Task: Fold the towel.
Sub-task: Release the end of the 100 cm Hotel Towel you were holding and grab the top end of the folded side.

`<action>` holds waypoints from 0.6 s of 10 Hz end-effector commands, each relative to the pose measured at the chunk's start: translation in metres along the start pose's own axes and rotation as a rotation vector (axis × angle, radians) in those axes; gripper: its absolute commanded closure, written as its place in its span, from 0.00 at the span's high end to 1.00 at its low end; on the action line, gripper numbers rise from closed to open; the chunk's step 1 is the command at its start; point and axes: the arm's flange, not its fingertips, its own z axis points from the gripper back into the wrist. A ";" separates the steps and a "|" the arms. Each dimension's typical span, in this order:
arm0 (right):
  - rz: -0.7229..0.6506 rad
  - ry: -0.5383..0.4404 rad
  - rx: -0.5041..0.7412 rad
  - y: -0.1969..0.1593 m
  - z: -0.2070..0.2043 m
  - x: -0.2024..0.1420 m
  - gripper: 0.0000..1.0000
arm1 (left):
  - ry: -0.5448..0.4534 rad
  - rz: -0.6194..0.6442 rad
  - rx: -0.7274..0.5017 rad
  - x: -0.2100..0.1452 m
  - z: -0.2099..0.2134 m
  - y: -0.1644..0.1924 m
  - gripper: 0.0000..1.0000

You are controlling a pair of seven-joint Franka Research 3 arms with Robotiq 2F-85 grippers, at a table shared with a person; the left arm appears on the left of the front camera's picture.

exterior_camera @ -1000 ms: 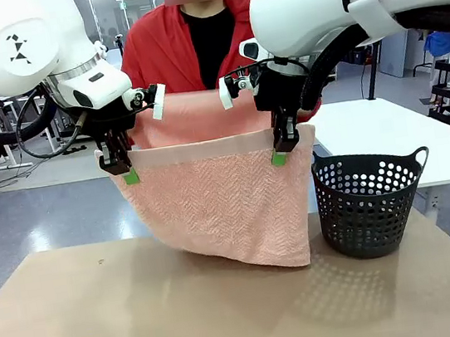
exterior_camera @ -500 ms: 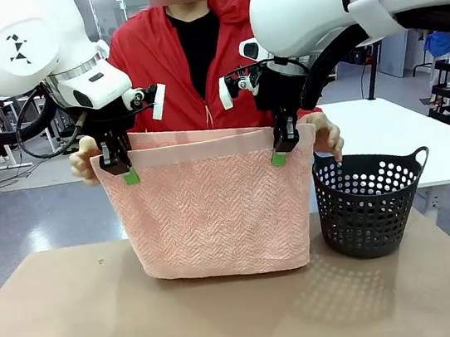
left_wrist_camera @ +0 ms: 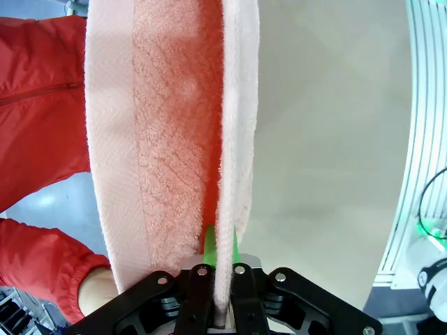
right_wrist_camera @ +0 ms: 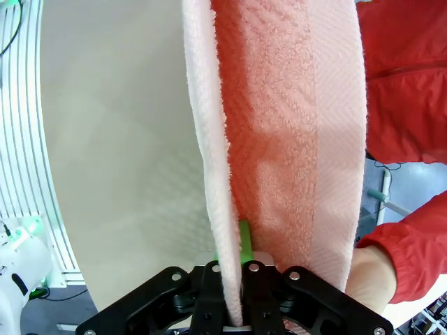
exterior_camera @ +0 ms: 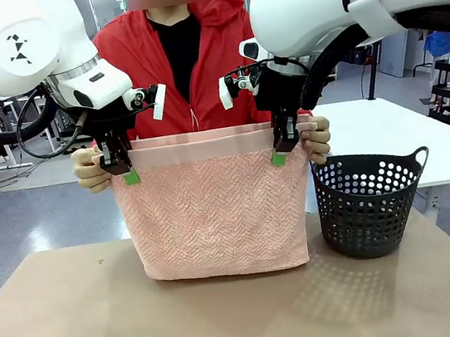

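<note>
Towel [exterior_camera: 214,212] hanging doubled over table [exterior_camera: 63,325], near layer's top corners clamped in left gripper [exterior_camera: 127,174] and right gripper [exterior_camera: 281,153], far layer in person's hands [exterior_camera: 89,169]; liable to sag askew should either side release early.

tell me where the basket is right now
In the front view, the black basket stands on the table at the right, just beside the hanging towel.
</note>
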 end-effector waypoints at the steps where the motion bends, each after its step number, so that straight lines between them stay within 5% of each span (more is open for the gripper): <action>1: -0.001 0.002 0.002 0.000 0.000 -0.001 0.00 | 0.001 0.003 0.004 -0.002 0.002 0.001 0.00; 5: -0.001 0.002 0.002 0.000 0.000 -0.001 0.00 | 0.001 0.003 0.004 -0.002 0.002 0.001 0.00; 6: 0.000 0.000 0.000 0.000 0.000 0.000 0.03 | 0.000 0.000 0.000 0.000 0.000 0.000 0.14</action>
